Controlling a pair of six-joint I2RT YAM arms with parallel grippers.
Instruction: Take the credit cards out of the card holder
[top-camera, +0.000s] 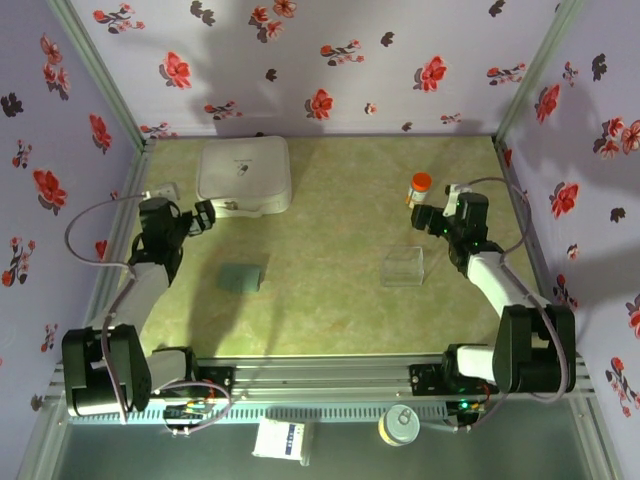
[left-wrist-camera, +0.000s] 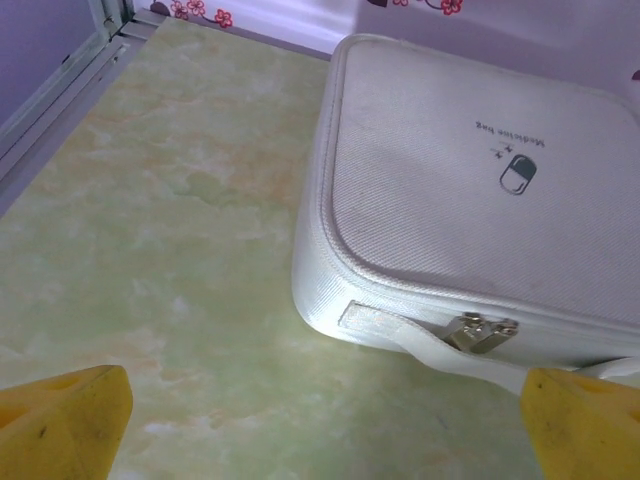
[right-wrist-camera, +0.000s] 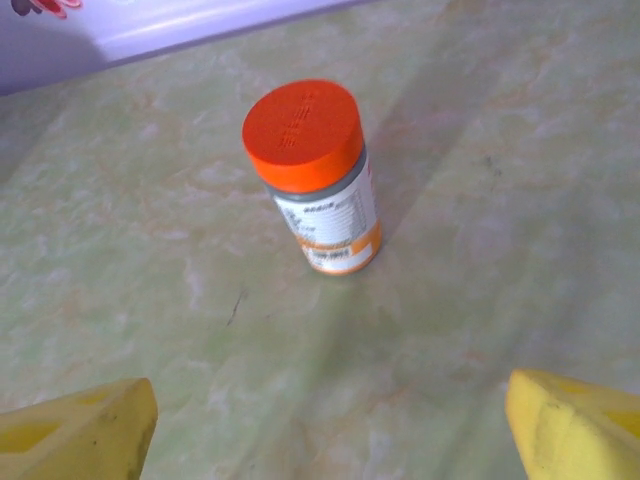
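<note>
The left gripper (top-camera: 205, 213) is released, its yellow fingers (left-wrist-camera: 60, 425) standing wide apart at the bottom corners of the left wrist view with nothing between them. Just ahead of it sits a white zippered bag (left-wrist-camera: 480, 200) with a pill symbol printed on its lid, resting flat on the green marbled table (top-camera: 320, 205) in the upper left of the top view.

The right gripper (top-camera: 428, 218) is also unclenched and grasps nothing. Its two yellow fingertips (right-wrist-camera: 95, 425) frame bare tabletop at the bottom of the right wrist view. Ahead of it, apart from the fingers, an upright bottle with an orange cap (right-wrist-camera: 315, 180) stands in the upper right of the top view.

The card holder (top-camera: 240, 278) lies flat on the table left of centre in the top view, below the bag and well apart from both grippers. A clear plastic tray (top-camera: 404, 266) sits right of centre, near the right arm.
</note>
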